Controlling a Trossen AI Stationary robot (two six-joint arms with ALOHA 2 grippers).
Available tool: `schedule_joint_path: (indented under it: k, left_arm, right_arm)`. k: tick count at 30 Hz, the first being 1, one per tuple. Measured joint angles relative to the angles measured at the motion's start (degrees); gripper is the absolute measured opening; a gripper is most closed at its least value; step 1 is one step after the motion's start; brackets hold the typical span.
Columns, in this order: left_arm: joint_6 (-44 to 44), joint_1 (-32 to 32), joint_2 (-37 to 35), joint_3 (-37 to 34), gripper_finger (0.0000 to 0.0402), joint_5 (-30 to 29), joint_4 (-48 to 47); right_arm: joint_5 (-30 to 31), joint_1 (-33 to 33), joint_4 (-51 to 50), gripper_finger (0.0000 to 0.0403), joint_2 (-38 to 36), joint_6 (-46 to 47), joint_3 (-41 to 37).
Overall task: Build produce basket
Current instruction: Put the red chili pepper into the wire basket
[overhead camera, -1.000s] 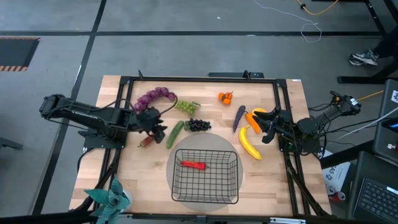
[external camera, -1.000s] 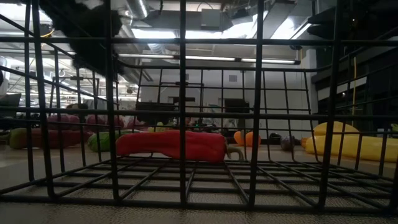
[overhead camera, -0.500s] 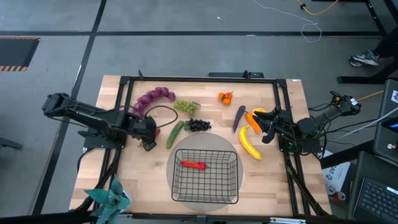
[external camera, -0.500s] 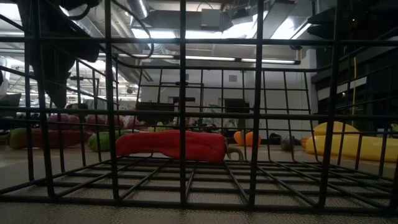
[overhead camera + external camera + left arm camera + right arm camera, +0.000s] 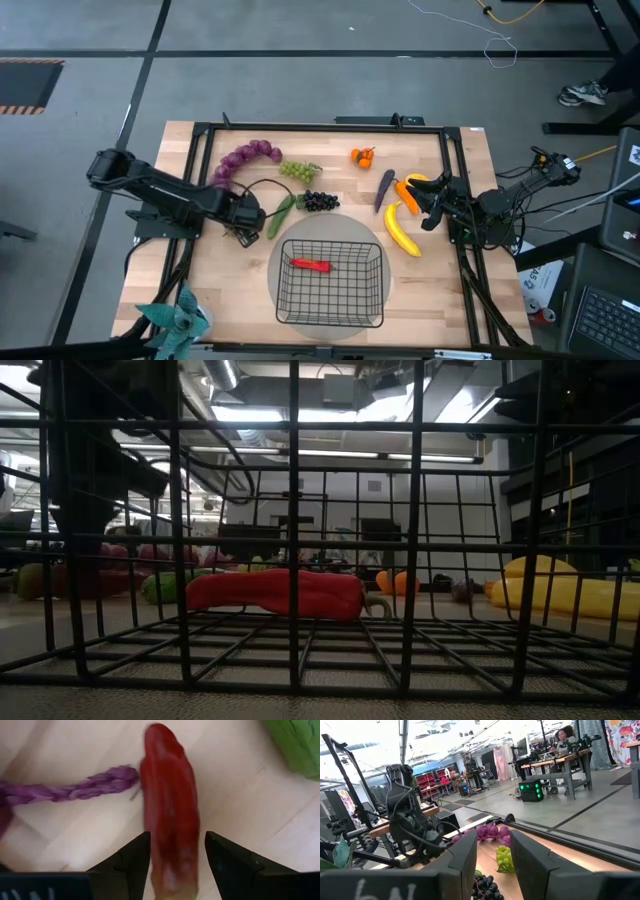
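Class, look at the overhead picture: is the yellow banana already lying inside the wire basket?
No. The banana lies on the table right of the basket, which holds only a red chili.

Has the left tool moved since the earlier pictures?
Yes. The left tool moved down, and now straddles a small red vegetable.

A round grey mat (image 5: 372, 252) lies on the wooden table (image 5: 440, 290) toward six o'clock. At the table's seven o'clock corner stands a teal leafy plant (image 5: 176, 320). Off at two o'clock, a person's shoe (image 5: 584, 94) rests on the grey floor, and a yellow cable (image 5: 520, 12) trails at one o'clock.
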Motion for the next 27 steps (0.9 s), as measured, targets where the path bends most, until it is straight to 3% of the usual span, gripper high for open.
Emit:
schedule_joint_path:
  k: [10,14,17,23,25,27]
  left_arm:
    - [0.7,0.0,8.4,0.3,0.0179,1.0,3.2]
    - [-1.0,0.0,8.7,0.9,0.0120,0.6,2.7]
    - [-1.7,0.0,7.0,3.9,0.0069,-3.7,-0.8]
    - [3.0,-0.9,0.8,13.9,0.0069,-17.8,-4.3]
    - [7.4,-1.7,-1.5,17.4,0.0069,-21.8,-2.2]
    - [14.9,-2.5,-3.0,20.2,0.0069,-22.1,4.3]
  right_arm:
    - [0.0,0.0,0.0,0.0119,0.0,0.0,0.0]
    - [-0.1,0.0,0.0,0.0119,0.0,0.0,0.0]
    - [0.0,0.0,0.0,0.0119,0.0,0.0,0.0]
    - [0.0,0.0,0.0,0.0119,0.0,-0.1,0.0]
    - [0.0,0.0,0.0,0.0119,0.0,0.0,0.0]
    - [0.0,0.0,0.0,0.0119,0.0,-0.1,0.0]
